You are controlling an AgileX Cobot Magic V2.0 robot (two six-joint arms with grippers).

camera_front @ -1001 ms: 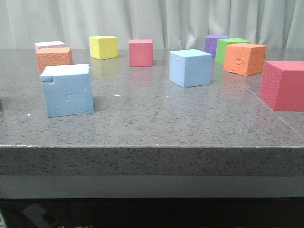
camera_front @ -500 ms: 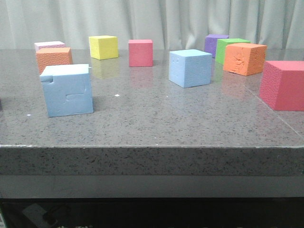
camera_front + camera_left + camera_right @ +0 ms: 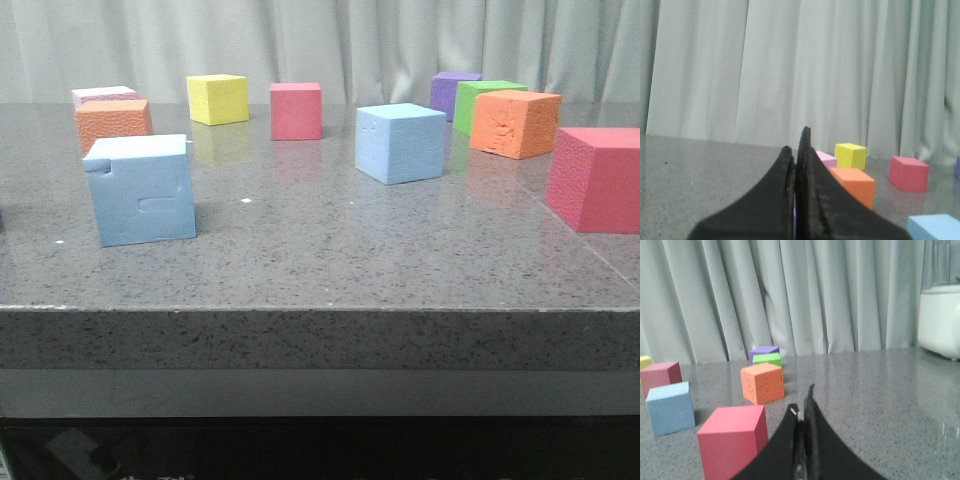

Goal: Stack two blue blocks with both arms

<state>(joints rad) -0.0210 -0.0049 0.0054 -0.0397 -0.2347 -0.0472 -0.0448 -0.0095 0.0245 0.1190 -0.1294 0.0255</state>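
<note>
Two light-blue blocks stand apart on the table. The one with a chipped corner and a dent [image 3: 140, 190] is at the front left. The plainer one [image 3: 400, 143] is further back, near the middle. Neither arm shows in the front view. My left gripper [image 3: 796, 142] is shut with nothing in it; a blue block's top [image 3: 935, 226] peeks in beside it at the frame's edge. My right gripper [image 3: 802, 402] is also shut and empty, low over the table, with the plainer blue block [image 3: 670, 407] well off to its side beyond a red cube [image 3: 732, 440].
Other cubes ring the table [image 3: 320, 260]: orange [image 3: 113, 123], lilac [image 3: 103, 95], yellow [image 3: 218, 99] and red [image 3: 296, 110] at the back left, purple [image 3: 452, 92], green [image 3: 485, 100] and orange [image 3: 515, 123] at the back right, a large red cube [image 3: 598, 178] at the right edge. A white appliance [image 3: 940, 325] stands beyond.
</note>
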